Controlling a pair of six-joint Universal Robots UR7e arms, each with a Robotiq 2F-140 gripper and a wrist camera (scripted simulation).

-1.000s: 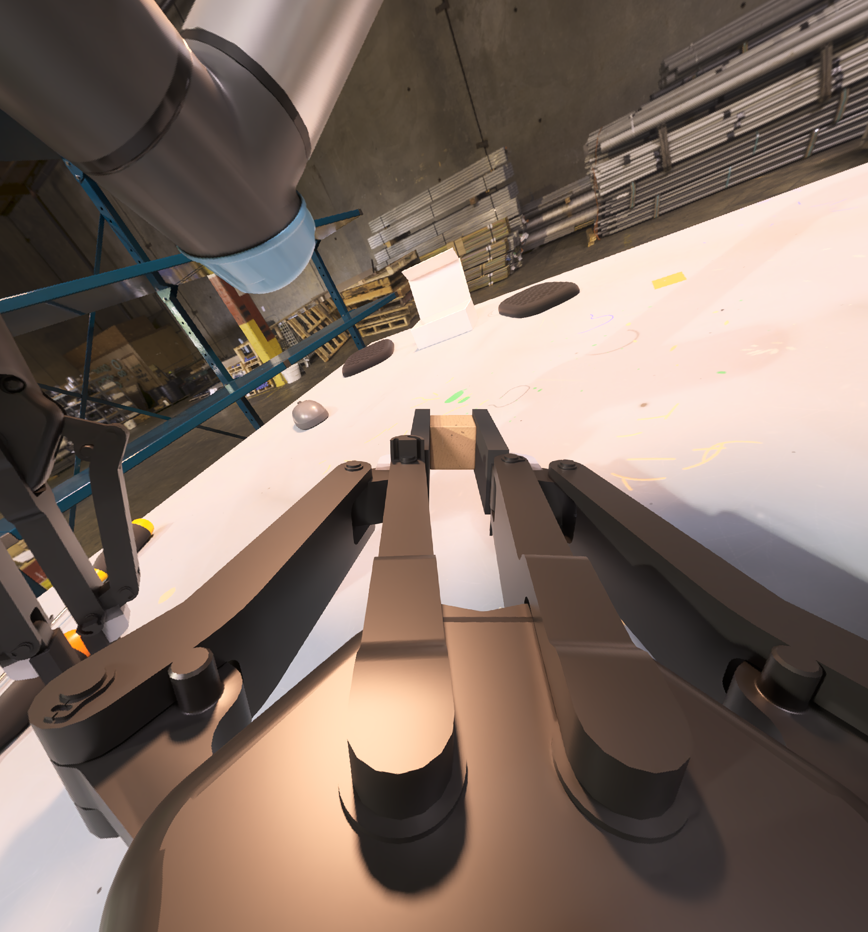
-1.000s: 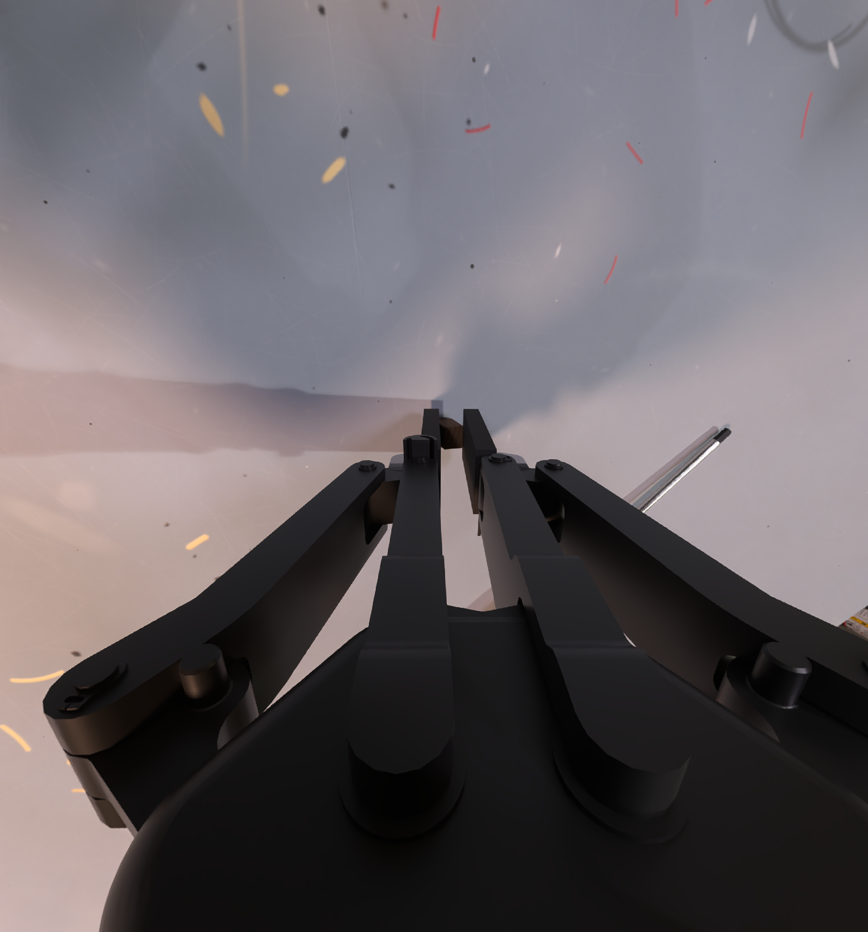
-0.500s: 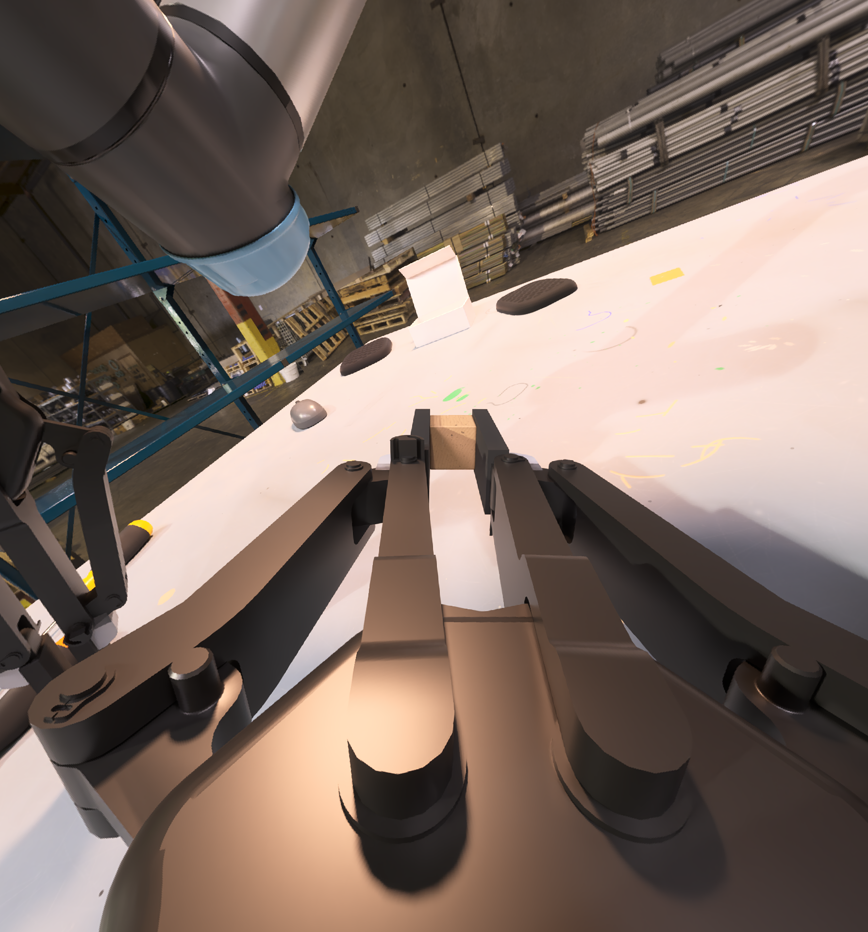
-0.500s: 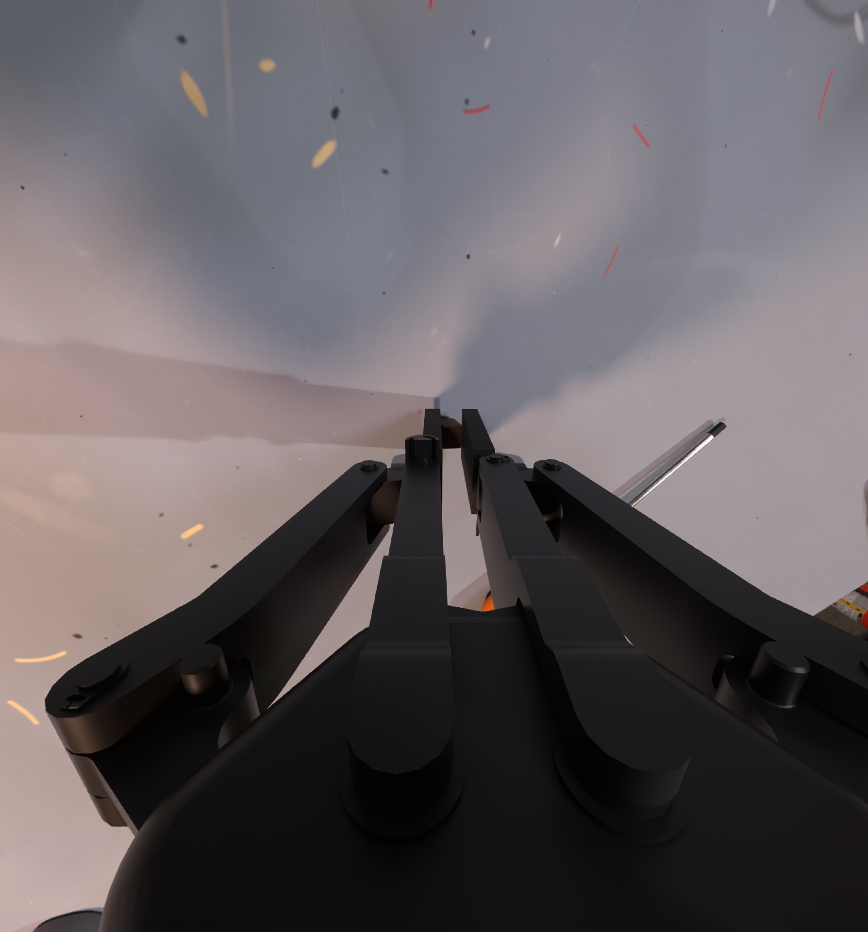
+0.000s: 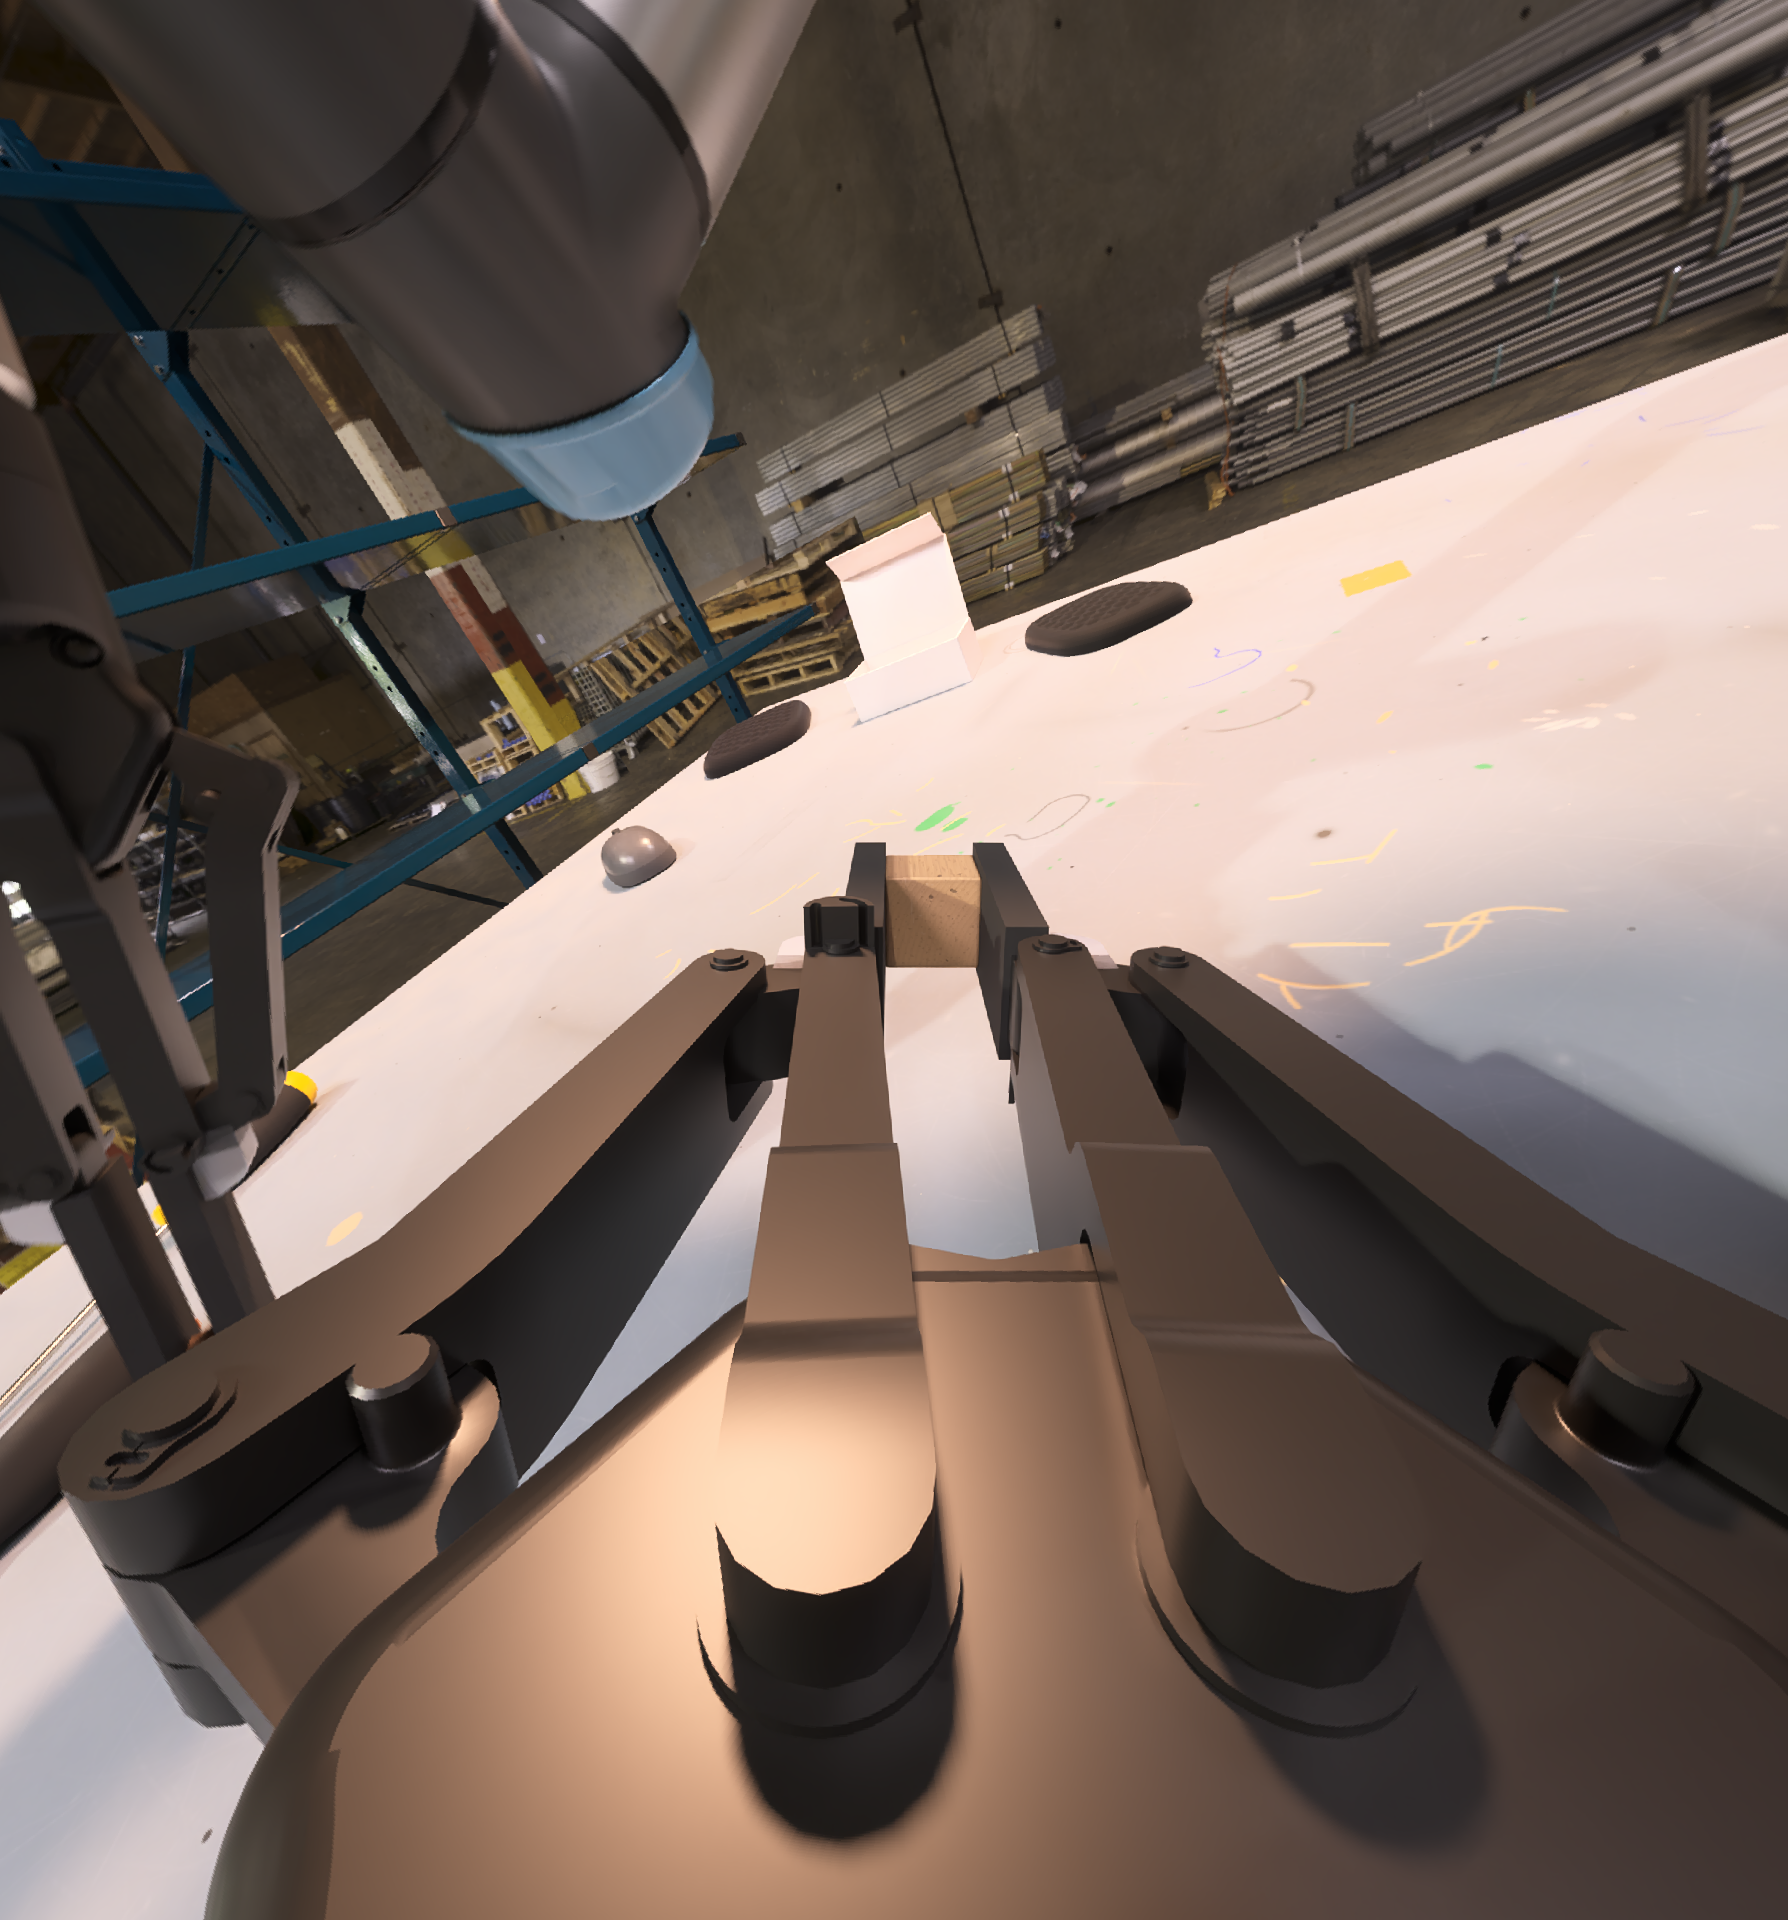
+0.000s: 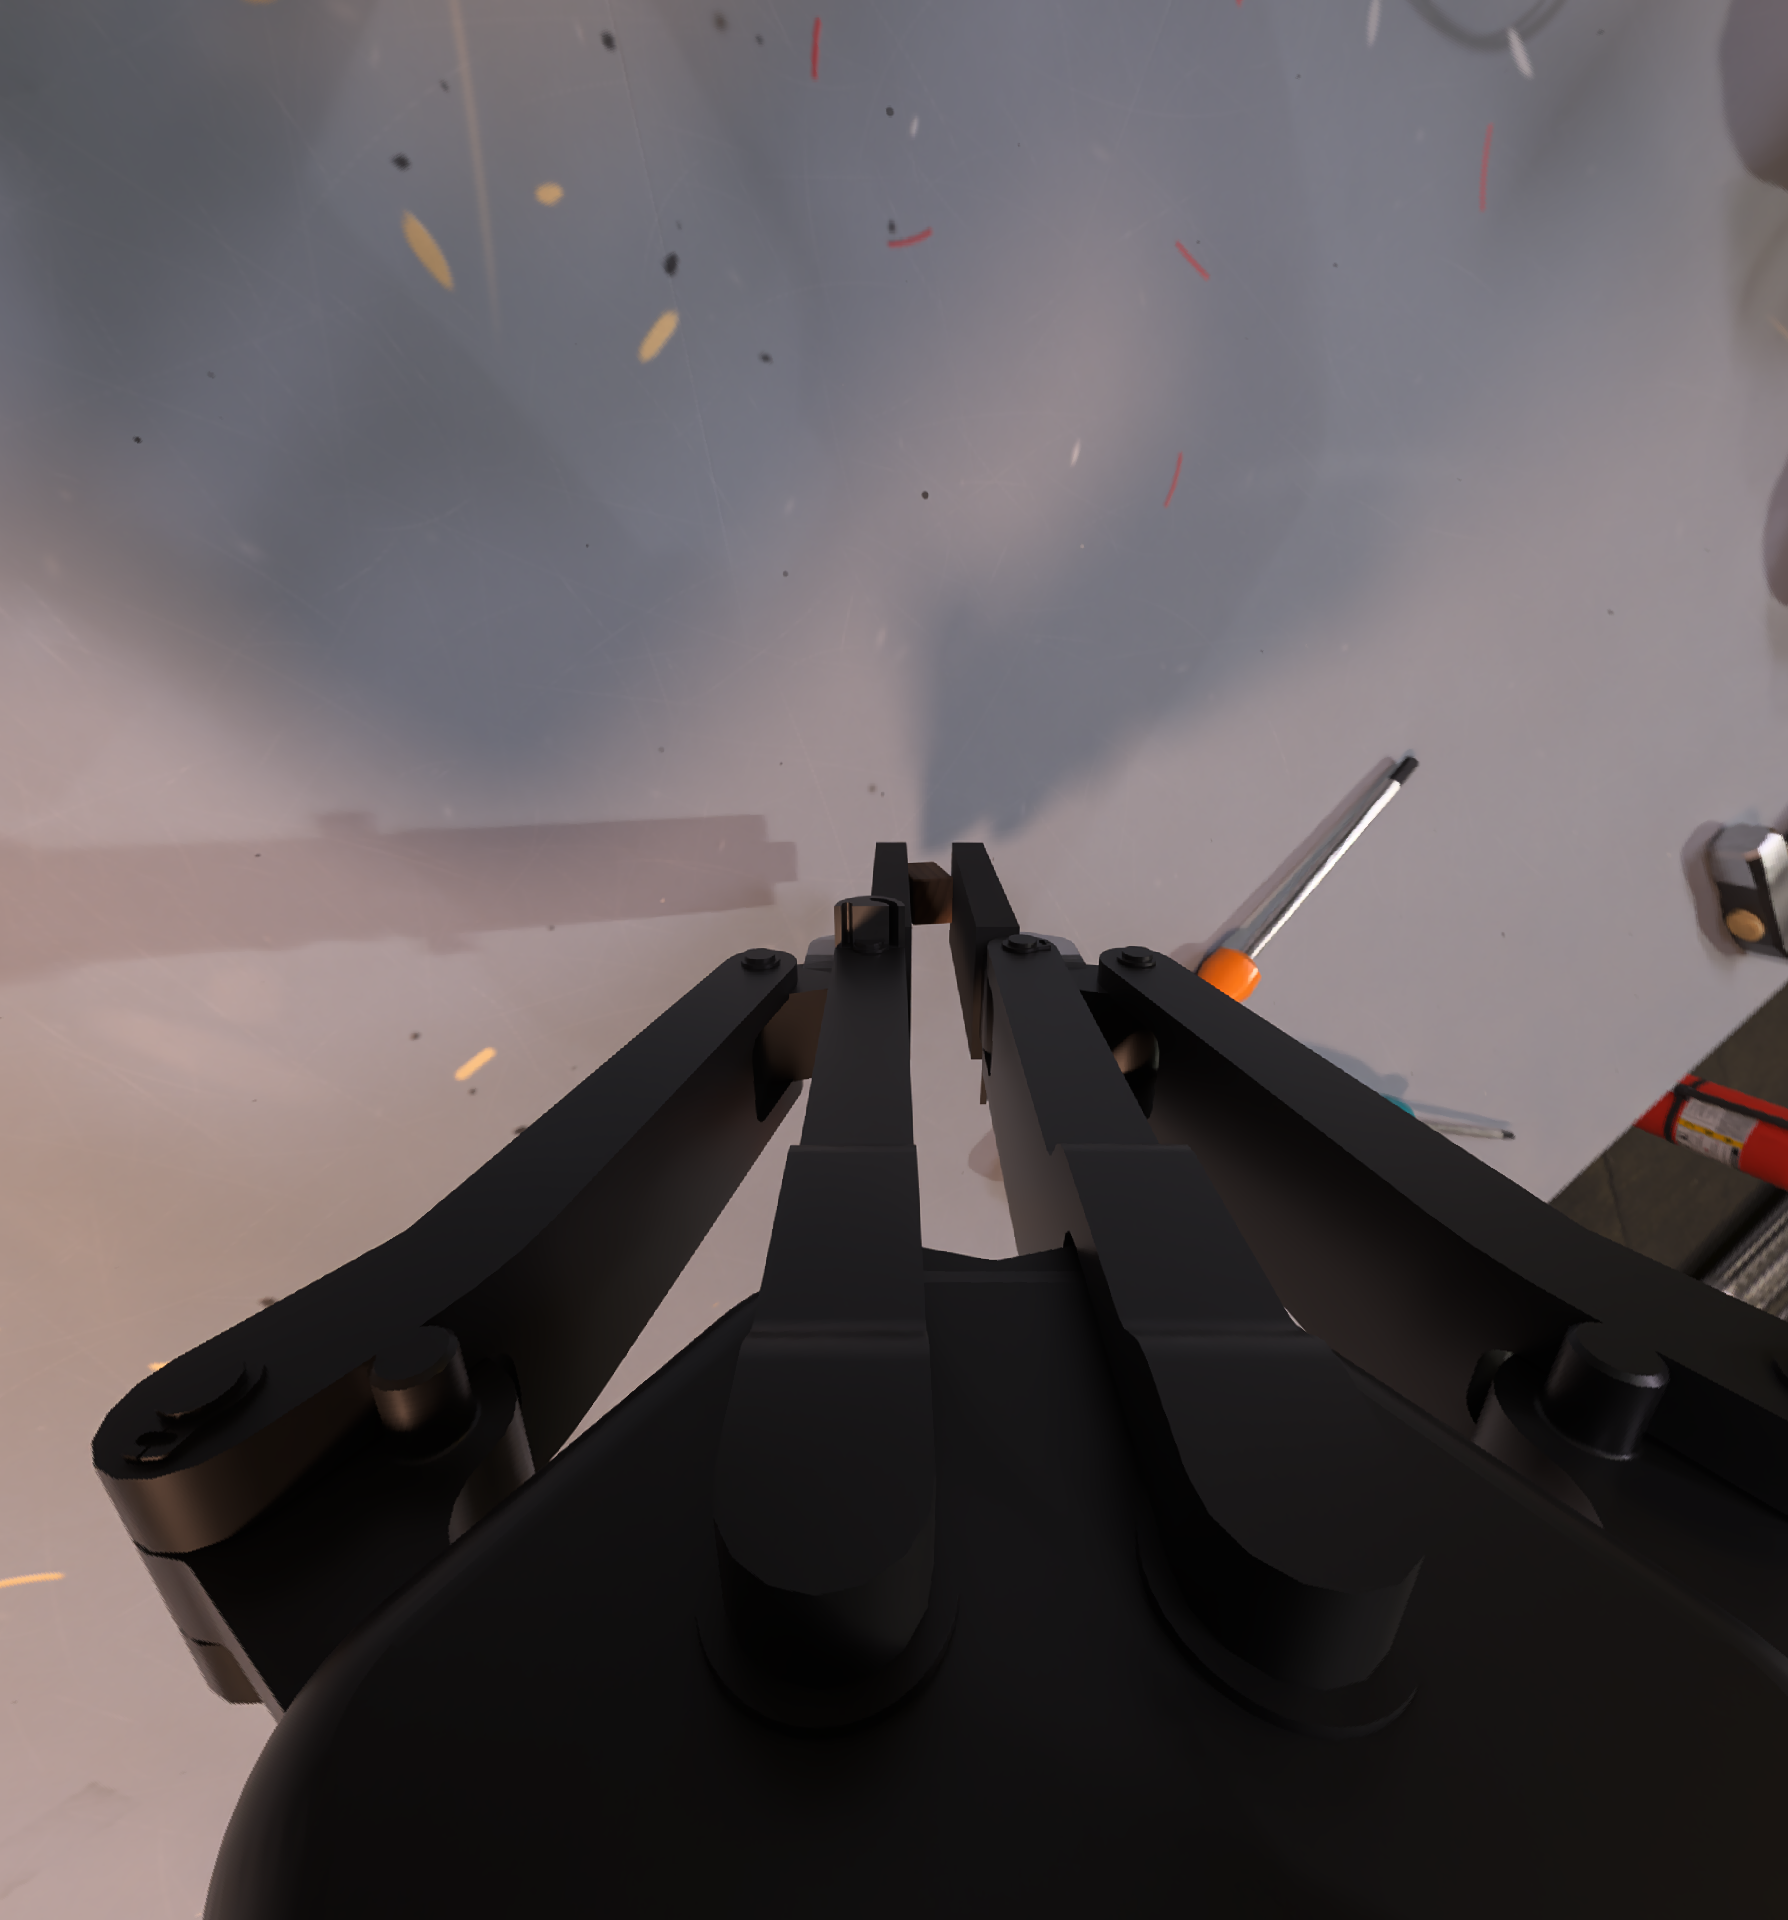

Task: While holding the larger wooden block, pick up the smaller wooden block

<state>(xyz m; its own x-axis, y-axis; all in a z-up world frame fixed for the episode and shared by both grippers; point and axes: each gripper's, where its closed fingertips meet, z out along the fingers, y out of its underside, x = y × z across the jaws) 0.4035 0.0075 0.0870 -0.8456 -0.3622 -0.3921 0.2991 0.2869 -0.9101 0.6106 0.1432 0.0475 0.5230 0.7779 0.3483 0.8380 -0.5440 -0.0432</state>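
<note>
left gripper [image 5: 931,883]: jaws closed on the larger wooden block [image 5: 931,923], held above the white tabletop [image 5: 1492,1039]. right gripper [image 6: 929,878]: jaws clamping the smaller wooden block [image 6: 928,894] clear of the tabletop. beyond, a screwdriver [image 6: 1305,883] and hammer [image 6: 1763,883]. farthest, an open white box [image 5: 905,634], contents unseen.

A box [image 5: 905,634] stands on the table [image 5: 1492,727] between two pads [image 5: 1108,615].
</note>
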